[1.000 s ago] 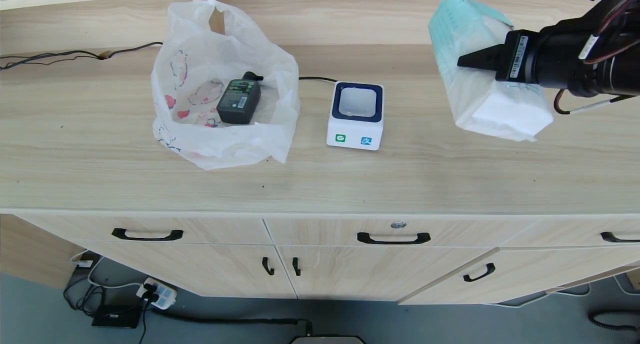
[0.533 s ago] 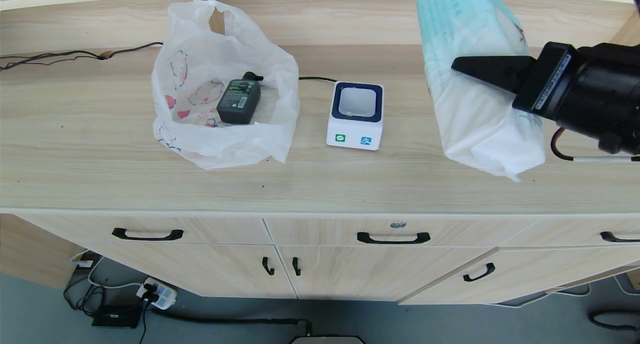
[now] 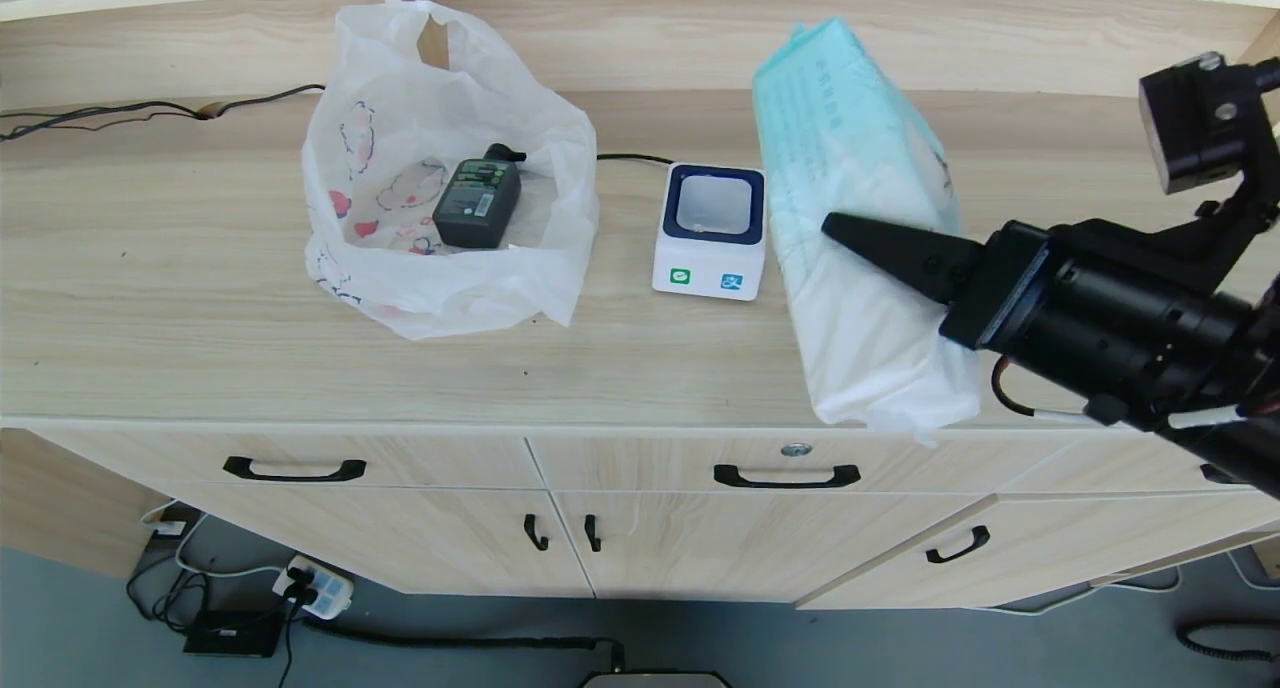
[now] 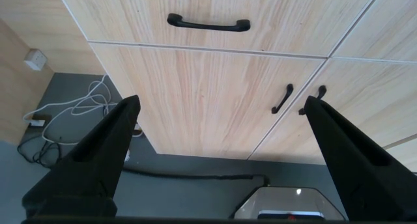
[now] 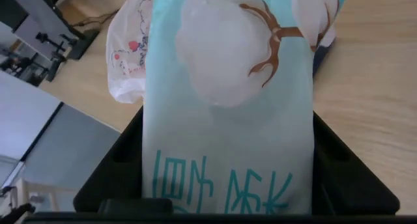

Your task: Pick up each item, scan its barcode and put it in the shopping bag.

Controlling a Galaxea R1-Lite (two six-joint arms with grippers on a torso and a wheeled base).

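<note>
The right pincer (image 3: 850, 248), centre right in the head view, is clamped on the teal-and-white tissue pack (image 3: 850, 168), tilted over the bench (image 3: 640, 358) just right of the white scanner (image 3: 711, 230), the shopping bag (image 3: 440, 268) at upper left containing a dark pump bottle, while the left pincer (image 4: 221, 139) stands apart

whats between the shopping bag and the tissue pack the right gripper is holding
The white scanner with the blue top stands between the bag and the tissue pack, as the head view shows.
</note>
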